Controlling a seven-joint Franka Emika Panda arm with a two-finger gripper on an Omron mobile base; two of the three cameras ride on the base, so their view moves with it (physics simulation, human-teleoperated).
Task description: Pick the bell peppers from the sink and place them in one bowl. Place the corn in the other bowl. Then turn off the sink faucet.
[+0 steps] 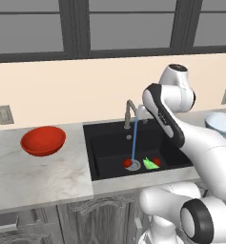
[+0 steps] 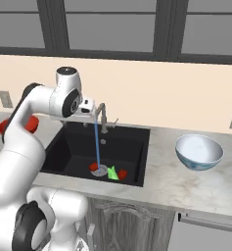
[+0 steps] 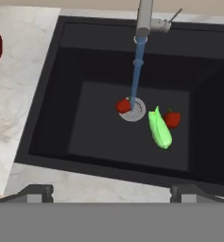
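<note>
Two small glossy red bell peppers (image 3: 123, 105) (image 3: 172, 118) lie in the black recessed sink (image 3: 56, 108), one touching the light-green tapered corn (image 3: 159, 128); with your gripper (image 3: 111, 191) spread wide and empty above, you risk pinching corn with pepper, or slipping under the blue water stream (image 3: 136, 71).
</note>
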